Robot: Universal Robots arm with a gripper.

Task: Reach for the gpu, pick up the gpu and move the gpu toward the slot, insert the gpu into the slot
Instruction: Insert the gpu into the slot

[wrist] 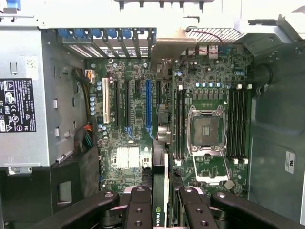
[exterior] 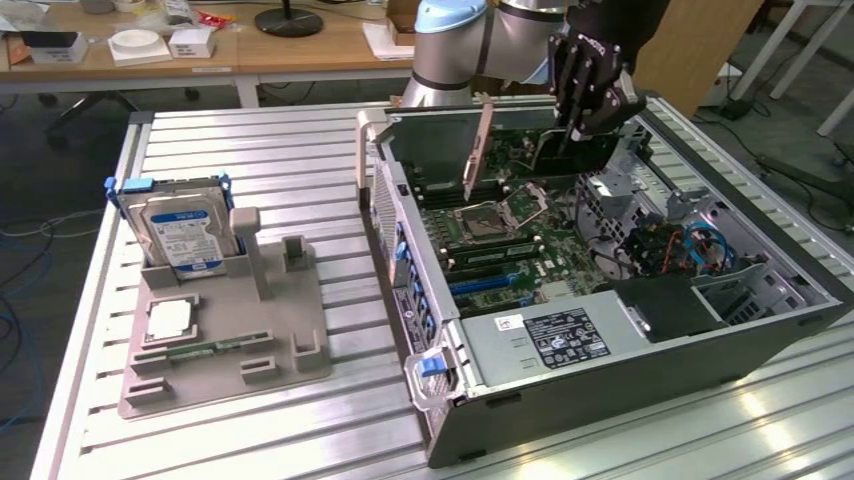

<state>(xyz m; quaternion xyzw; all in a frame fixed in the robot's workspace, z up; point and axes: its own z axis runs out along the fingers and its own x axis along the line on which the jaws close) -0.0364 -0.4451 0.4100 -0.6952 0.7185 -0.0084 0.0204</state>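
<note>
Over motherboard (wrist: 190,81), fingers (wrist: 139,210) clamped on gpu (wrist: 160,191), edge between blue slot (wrist: 148,107) and processor socket (wrist: 206,129).

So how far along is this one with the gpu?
Done: the gpu is picked up, clamped edge-on in the end effector and held over the motherboard inside the open case. In hand: the card hangs above the board, short of the slot. Left: the insertion, since the blue slot is empty and the card is not seated.
</note>
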